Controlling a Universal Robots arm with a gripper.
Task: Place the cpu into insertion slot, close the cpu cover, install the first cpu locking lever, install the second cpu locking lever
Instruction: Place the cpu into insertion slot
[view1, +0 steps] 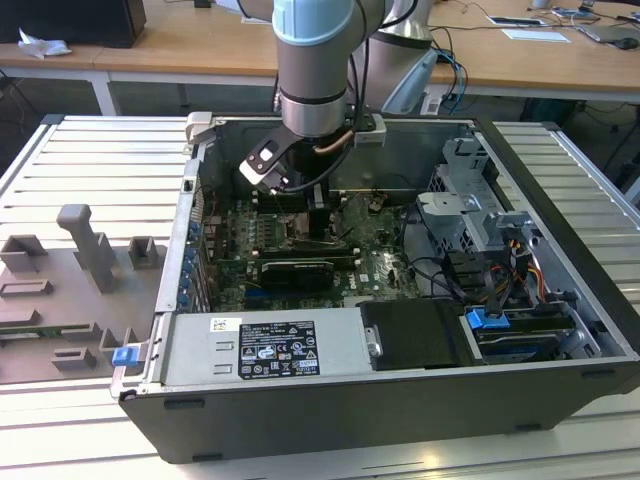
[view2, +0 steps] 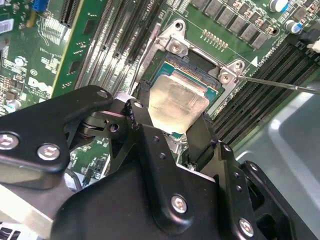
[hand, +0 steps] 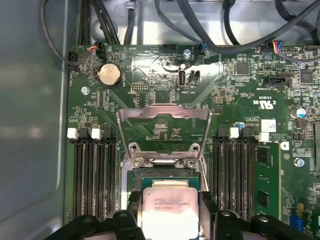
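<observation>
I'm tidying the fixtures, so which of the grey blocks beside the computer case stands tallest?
The T-topped grey post near the back of the group, on the exterior view's left. The other grey blocks around it are low and squat.

The black gripper (view2: 175, 112) clasps the cpu (view2: 179, 100) by two opposite edges, with fingers (view2: 201, 135) pressed on either side. The chip's pale metal top faces up over the insertion slot (view2: 176, 44), whose silver rim and dark inside show beyond it. Rows of black memory slots (view2: 112, 40) flank the slot on the green motherboard (view2: 45, 60), and a thin metal rod (view2: 280, 85) runs out from one rim corner.
</observation>
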